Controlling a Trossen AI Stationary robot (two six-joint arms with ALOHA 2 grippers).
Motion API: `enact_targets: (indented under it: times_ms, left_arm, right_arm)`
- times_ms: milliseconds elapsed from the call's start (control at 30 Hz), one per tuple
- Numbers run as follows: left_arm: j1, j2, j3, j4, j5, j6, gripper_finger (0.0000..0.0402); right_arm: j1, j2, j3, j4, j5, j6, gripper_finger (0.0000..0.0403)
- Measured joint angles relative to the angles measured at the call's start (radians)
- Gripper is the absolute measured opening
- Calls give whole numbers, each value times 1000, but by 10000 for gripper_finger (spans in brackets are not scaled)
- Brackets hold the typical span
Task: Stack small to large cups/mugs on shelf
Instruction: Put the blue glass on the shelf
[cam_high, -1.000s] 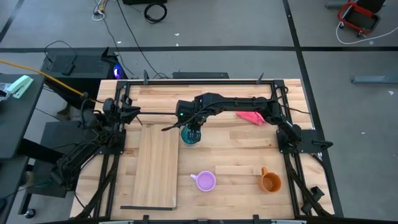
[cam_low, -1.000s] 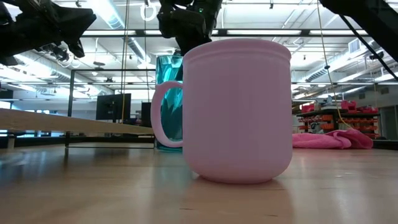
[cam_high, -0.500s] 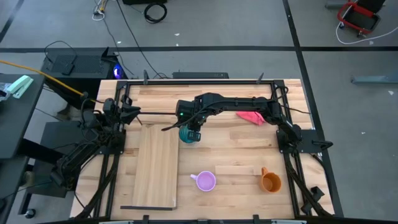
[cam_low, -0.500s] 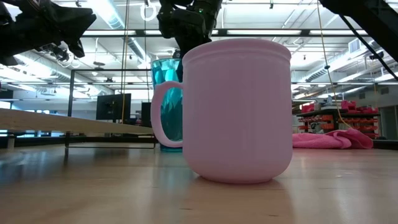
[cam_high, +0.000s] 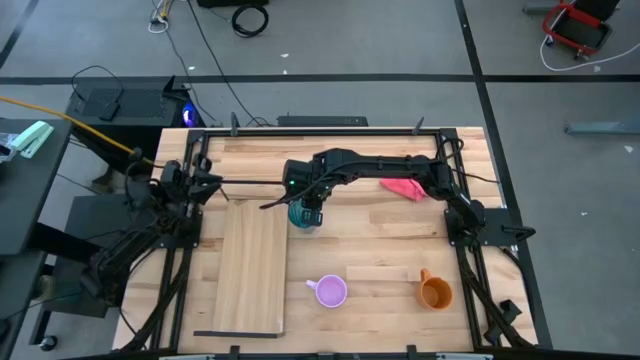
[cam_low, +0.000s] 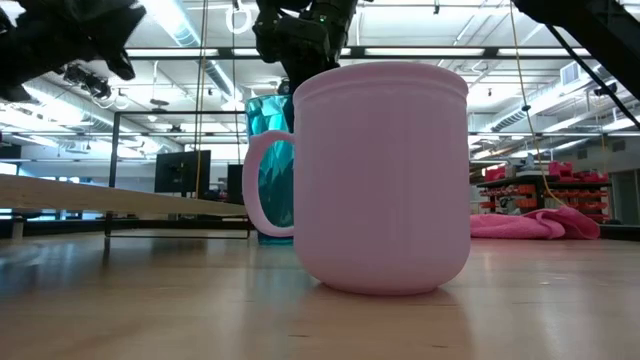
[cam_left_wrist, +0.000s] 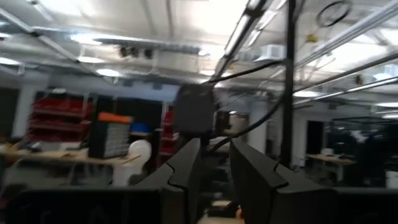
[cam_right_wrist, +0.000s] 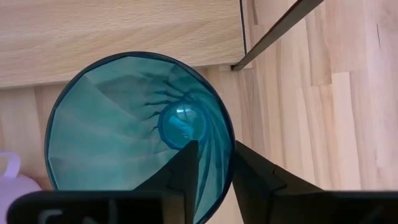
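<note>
The right gripper (cam_high: 307, 212) hangs directly over the tall see-through teal tumbler (cam_high: 303, 217), which stands on the plank table top (cam_high: 380, 235) just beside the long pale wood shelf (cam_high: 251, 265). Its fingers (cam_right_wrist: 186, 168) straddle the rim, slightly apart, not visibly pinching. Recommended: seat the rim wall fully between the fingers before lifting. The left gripper (cam_left_wrist: 214, 163) waits raised, slightly parted, empty.

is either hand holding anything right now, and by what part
The right hand has one finger inside and one outside the rim of the teal tumbler; whether it grips cannot be told. The left hand, above the table's left edge, holds nothing.
</note>
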Motion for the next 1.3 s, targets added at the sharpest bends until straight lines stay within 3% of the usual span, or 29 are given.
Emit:
enact_targets:
  times_ms: [667, 1033, 1300]
  left_arm:
    - [-159, 0, 43, 24, 3, -4, 91]
    - [-268, 0, 77, 24, -23, 0, 83]
    - [-395, 0, 111, 35, -78, 38, 84]
  right_arm:
    - [-15, -98, 3, -28, 10, 27, 97]
    - [-5, -251, 3, -35, 85, 120, 97]
    - [66, -333, 3, -35, 189, 134, 96]
